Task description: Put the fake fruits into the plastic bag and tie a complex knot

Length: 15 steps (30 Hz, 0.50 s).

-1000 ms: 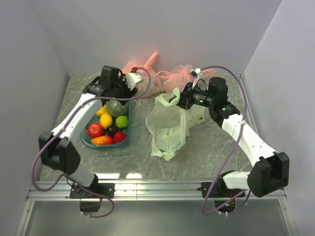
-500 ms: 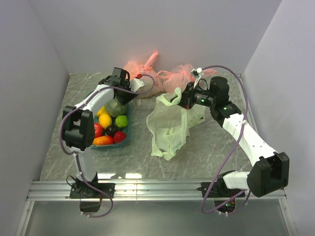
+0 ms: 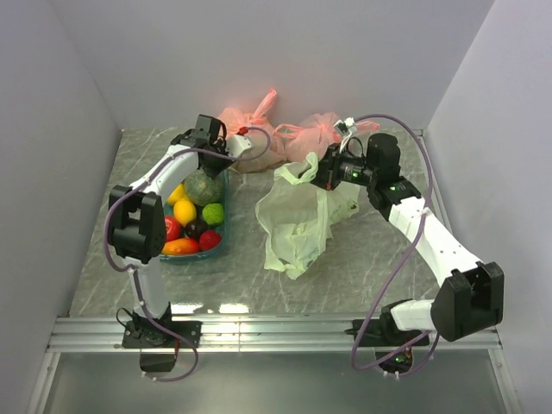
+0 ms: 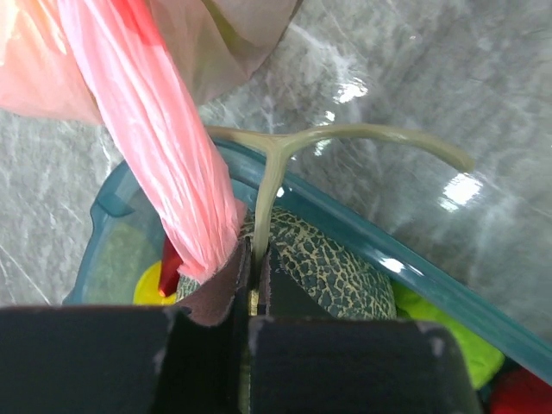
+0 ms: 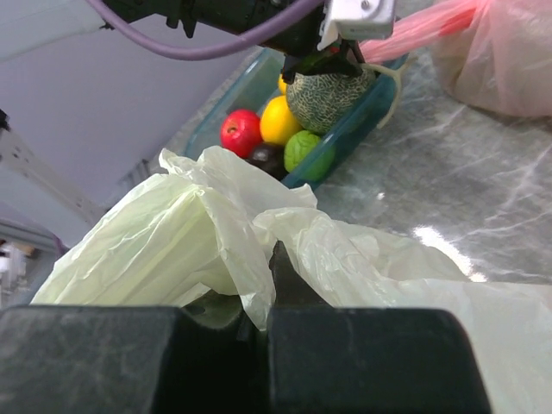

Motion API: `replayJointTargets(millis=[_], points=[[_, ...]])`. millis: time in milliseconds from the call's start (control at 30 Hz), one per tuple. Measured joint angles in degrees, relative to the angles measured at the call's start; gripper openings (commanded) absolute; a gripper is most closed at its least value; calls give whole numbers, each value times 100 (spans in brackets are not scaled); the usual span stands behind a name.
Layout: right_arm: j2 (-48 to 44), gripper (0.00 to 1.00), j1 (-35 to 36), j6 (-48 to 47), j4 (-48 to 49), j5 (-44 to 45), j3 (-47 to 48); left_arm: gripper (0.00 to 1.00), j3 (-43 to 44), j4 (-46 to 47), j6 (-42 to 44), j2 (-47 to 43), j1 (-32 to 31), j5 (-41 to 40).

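Left hand (image 4: 256, 263) pinches the stem of the green melon (image 4: 332, 267), partly hidden under a pink bag (image 4: 164, 155); right hand (image 5: 264, 297) seemingly clamps the plastic bag (image 5: 172, 233).

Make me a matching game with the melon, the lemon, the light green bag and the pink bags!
Things:
1 melon
2 lemon
3 light green bag
4 pink bags

Places:
A pinched by the right tool
B at the back, by the wall
C stem pinched by the left tool
D lying loose in the teal tub

Pairs: 1-C, 2-D, 3-A, 4-B
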Motion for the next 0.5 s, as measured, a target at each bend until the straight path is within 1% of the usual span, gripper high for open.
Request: replayJointTargets(millis=[167,367,500], points=[[131,0,0,861,562,-72,-7,0,162,-297,-284,-404,52,184],[149,0,0,2354,1611,-85,-52,0,533,-369,-734,-1309,107,448],[212,0,-17,3456,2444,-33,-350,0,688,-310,-1062,-1928,120,866]])
